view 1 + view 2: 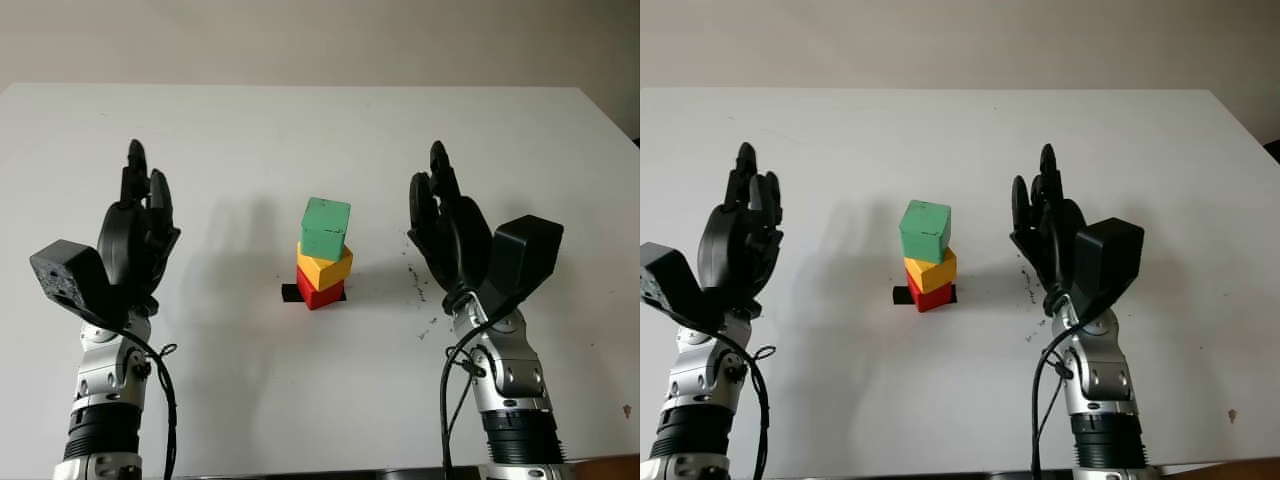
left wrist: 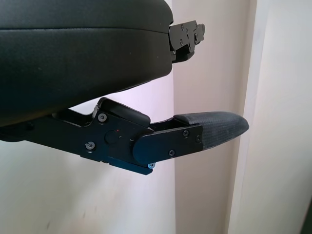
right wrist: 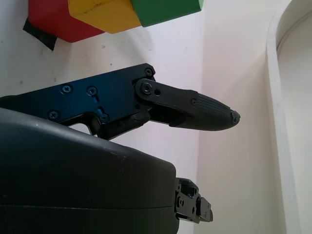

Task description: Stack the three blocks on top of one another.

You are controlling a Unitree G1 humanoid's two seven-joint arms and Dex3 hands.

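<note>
You have a finished stack near the middle of the white table [image 1: 500, 130]: the red block [image 1: 318, 290] sits at the bottom on a small black mark [image 1: 290, 293], the yellow block [image 1: 324, 266] rests on it, and the green block [image 1: 326, 228] tops the pile. Each block is twisted a little against the one beneath, and the green one overhangs slightly, yet all three touch and stand.

Your left hand [image 1: 138, 225] is raised at about nine o'clock from the stack, well apart from it, released and holding nothing. Your right hand [image 1: 447, 225] stands at about three o'clock, likewise well apart, released and holding nothing. A scatter of small dark specks [image 1: 415, 280] lies on the table between the stack and the right hand.

From the right wrist you can see one finger [image 3: 204, 112] reaching out with the stack just beyond it, not touching.
</note>
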